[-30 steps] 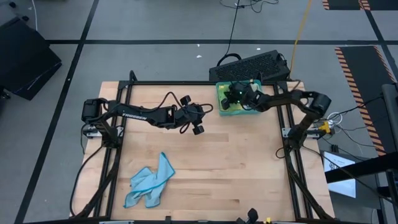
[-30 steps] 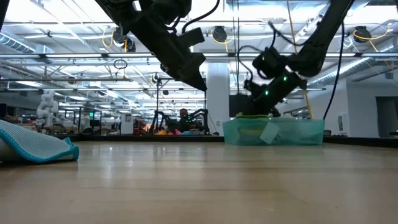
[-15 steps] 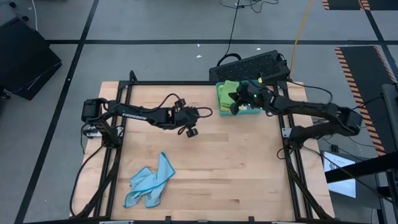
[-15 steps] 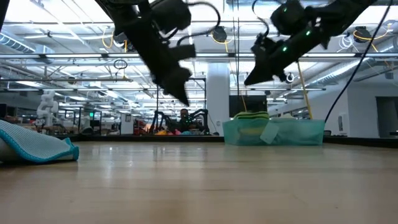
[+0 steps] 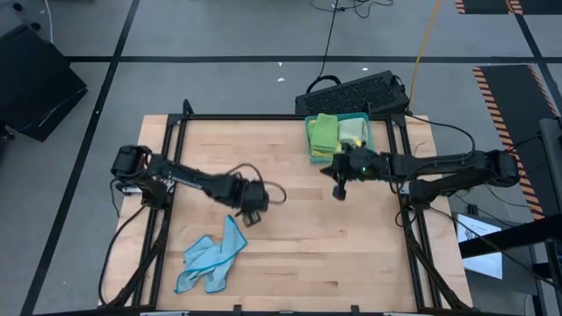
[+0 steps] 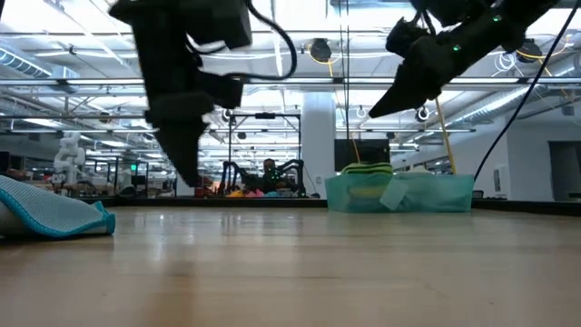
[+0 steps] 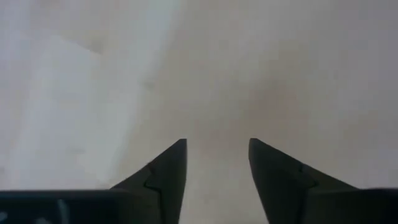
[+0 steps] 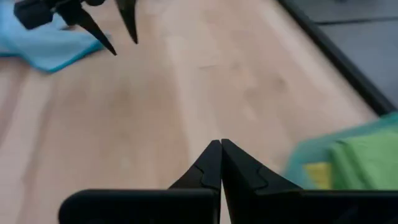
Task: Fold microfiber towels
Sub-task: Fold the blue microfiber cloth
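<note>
Crumpled light blue towel [image 5: 211,262] lies at the table's [image 5: 299,237] seven o'clock, left gripper [image 5: 248,213] just beyond it at one o'clock, fingers parted and empty; folded green towels [image 5: 327,134] fill the teal tray [image 5: 367,140] at one o'clock, right gripper [image 5: 340,190] beside it, clenched empty.

— What lies under the table?

— A grey smooth floor [image 5: 219,35] crossed by dark tape lines, with an orange-and-black striped hazard strip [image 5: 502,92] at one side. A black bulky case [image 5: 356,91] sits just past the pale wooden tabletop [image 5: 290,237].

— And beyond, at table height?

— A large open hall: long white ceiling light strips [image 6: 82,41], a broad white square pillar [image 6: 318,136], and distant cluttered benches [image 6: 109,177].
</note>
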Robot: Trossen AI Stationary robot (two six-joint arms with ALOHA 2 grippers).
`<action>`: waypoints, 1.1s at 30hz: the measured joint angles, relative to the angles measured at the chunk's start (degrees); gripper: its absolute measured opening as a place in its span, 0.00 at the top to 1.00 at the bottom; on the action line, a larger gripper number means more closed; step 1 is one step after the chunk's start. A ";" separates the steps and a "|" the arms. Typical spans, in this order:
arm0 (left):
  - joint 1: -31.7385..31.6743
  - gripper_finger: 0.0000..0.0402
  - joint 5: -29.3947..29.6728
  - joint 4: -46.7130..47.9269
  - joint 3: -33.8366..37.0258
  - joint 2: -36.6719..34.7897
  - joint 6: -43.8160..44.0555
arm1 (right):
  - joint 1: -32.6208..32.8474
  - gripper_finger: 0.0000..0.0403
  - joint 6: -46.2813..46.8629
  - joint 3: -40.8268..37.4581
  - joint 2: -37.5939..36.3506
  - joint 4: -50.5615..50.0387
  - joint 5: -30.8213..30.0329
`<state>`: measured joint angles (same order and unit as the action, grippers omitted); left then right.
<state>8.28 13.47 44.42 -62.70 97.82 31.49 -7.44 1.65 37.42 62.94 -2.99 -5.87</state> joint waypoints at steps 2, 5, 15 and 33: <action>3.85 0.52 -1.16 -0.57 0.00 0.00 2.10 | 2.83 1.00 0.12 -1.50 0.00 2.36 0.00; 10.48 0.44 1.30 -1.00 0.00 0.35 5.45 | 6.80 1.00 0.52 -3.50 -0.01 6.30 -0.02; 31.30 0.51 10.43 -4.29 -0.05 1.60 23.43 | 15.74 1.00 0.22 -5.45 0.00 17.07 -0.04; 35.27 0.52 22.28 1.83 -6.47 16.21 31.69 | 30.20 1.00 3.65 -5.50 2.62 18.58 -7.84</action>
<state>43.55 35.75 46.25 -69.17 114.03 63.18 22.76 5.30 31.92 65.56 15.59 -13.70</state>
